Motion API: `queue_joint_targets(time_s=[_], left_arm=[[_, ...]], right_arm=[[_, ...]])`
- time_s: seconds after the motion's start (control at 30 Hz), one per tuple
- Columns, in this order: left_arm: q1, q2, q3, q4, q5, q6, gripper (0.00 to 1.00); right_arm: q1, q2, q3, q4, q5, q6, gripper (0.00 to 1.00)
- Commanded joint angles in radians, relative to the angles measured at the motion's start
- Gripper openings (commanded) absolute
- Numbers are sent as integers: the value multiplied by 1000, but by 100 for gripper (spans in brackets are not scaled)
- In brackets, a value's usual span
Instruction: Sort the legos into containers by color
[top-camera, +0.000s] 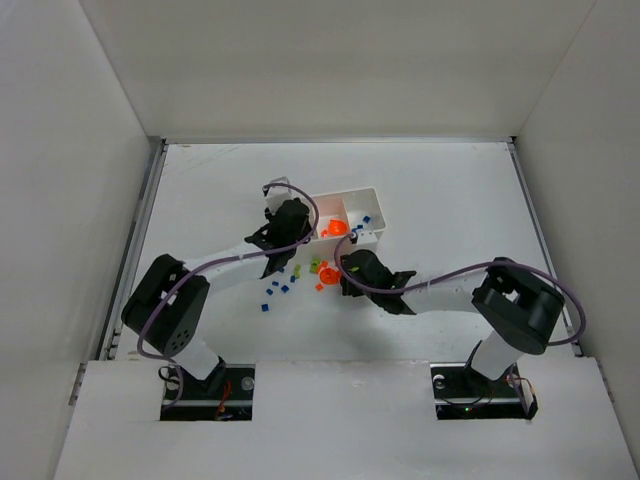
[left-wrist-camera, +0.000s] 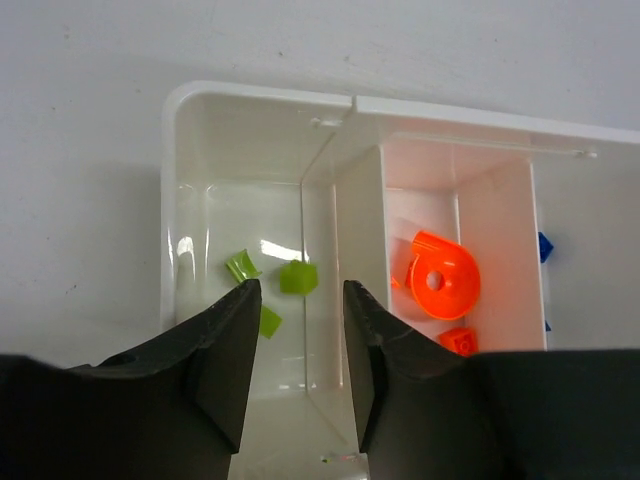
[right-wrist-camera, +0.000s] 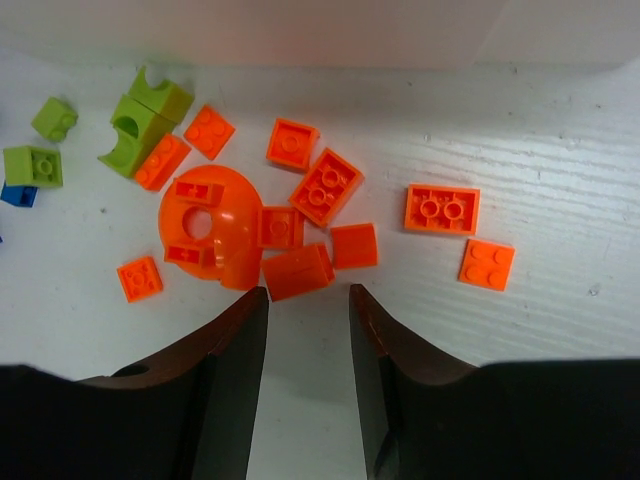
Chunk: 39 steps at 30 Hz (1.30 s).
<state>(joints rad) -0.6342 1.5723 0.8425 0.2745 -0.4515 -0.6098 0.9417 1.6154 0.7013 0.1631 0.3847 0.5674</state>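
Observation:
The white tray lies at mid-table. In the left wrist view its left compartment holds lime green legos. The middle one holds an orange round piece and an orange brick. The right one shows a blue lego. My left gripper is open and empty over the left compartment, also seen from above. My right gripper is open and empty just short of a pile of orange legos on the table, with an orange dome piece.
Loose blue legos and green legos lie on the table in front of the tray. In the right wrist view, green bricks and a blue one lie left of the orange pile. White walls enclose the table.

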Motion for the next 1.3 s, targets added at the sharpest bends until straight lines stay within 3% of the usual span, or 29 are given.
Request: queue_joint_targets(time_s=[0.0, 0.17, 0.3, 0.37, 0.53, 0.87, 1.13, 1.27], left_arm=[[-12, -87, 7, 42, -3, 31, 36], [-75, -244, -114, 34, -30, 47, 34], [-146, -354, -218, -9, -65, 33, 34], [-179, -391, -255, -41, -94, 21, 34], [-247, -426, -310, -113, -139, -16, 34], [-255, -290, -309, -103, -164, -25, 34], [-256, -216, -295, -57, -159, -21, 31], [-256, -195, -287, -55, -164, -25, 28]], right_arm=[[-11, 23, 41, 35, 17, -1, 43], [-19, 54, 59, 36, 19, -3, 42], [-19, 64, 72, 30, 20, 3, 29], [-17, 37, 61, 15, 28, 5, 23], [4, -95, 14, -42, 51, 17, 20], [-22, -292, 125, -119, 30, -75, 20], [-126, -89, 337, -62, -78, -136, 21], [-145, -17, 395, -48, -96, -130, 40]])
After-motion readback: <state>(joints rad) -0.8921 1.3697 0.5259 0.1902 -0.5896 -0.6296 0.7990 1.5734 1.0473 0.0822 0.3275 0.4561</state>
